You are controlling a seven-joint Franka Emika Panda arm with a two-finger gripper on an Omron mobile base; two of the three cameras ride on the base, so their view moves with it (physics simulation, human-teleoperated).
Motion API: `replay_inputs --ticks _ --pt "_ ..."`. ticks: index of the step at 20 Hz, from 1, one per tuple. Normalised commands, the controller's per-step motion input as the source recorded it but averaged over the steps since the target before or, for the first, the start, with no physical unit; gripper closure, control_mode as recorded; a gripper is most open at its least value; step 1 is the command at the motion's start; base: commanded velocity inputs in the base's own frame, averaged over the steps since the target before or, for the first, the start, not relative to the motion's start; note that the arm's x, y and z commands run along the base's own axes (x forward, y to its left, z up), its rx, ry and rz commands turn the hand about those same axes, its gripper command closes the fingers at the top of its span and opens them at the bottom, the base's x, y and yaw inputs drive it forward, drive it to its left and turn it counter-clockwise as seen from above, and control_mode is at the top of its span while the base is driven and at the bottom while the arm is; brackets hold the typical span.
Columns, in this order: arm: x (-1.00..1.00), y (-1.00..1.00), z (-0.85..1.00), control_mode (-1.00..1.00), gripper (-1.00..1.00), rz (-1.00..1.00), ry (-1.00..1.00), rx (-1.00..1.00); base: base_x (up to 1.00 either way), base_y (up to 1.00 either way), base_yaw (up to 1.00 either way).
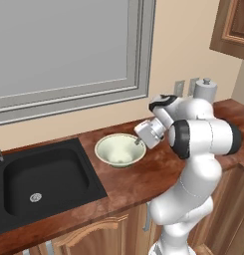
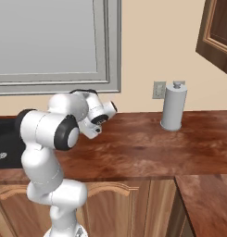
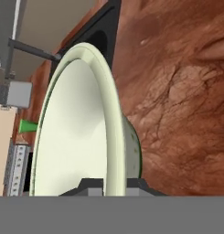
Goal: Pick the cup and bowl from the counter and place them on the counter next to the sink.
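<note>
The pale cream bowl [image 1: 120,149] is on the reddish-brown counter [image 1: 143,184], just right of the black sink [image 1: 44,179]. My gripper [image 1: 139,141] reaches its right rim from above and is shut on it. In the hand view the rim of the bowl [image 3: 81,132] runs up between the two fingertips of the gripper [image 3: 114,185], one on the inside and one on the outside. A small piece of the green cup [image 3: 27,125] shows past the bowl's far edge; the bowl hides the rest. Whether the bowl's foot touches the counter I cannot tell.
A grey paper towel roll [image 1: 205,89] [image 2: 173,107] stands at the back right by wall outlets [image 2: 159,90]. A dark faucet [image 3: 31,49] reaches over the sink [image 3: 104,36]. An upper cabinet [image 1: 233,30] hangs at the right, and a window fills the wall behind.
</note>
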Motion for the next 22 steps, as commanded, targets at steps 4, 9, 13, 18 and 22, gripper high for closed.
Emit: replay_inputs --ticks 4,9,13,18,22 --pt "0.14 0.21 -0.06 -1.0 1.0 -0.03 0.0 0.0 0.0 0.0 0.0" --pt "0.24 0.17 -0.15 -1.0 1.0 -0.04 0.0 0.0 0.0 0.0 0.0" --pt "0.25 0.08 -0.36 -1.0 1.0 -0.05 0.0 -0.01 0.0 0.0 0.0" --pt "0.06 0.01 -0.31 -1.0 1.0 -0.05 0.0 0.0 0.0 0.0 0.0" --pt "0.0 0.0 -0.29 -1.0 1.0 -0.02 0.0 0.0 0.0 0.0 0.0"
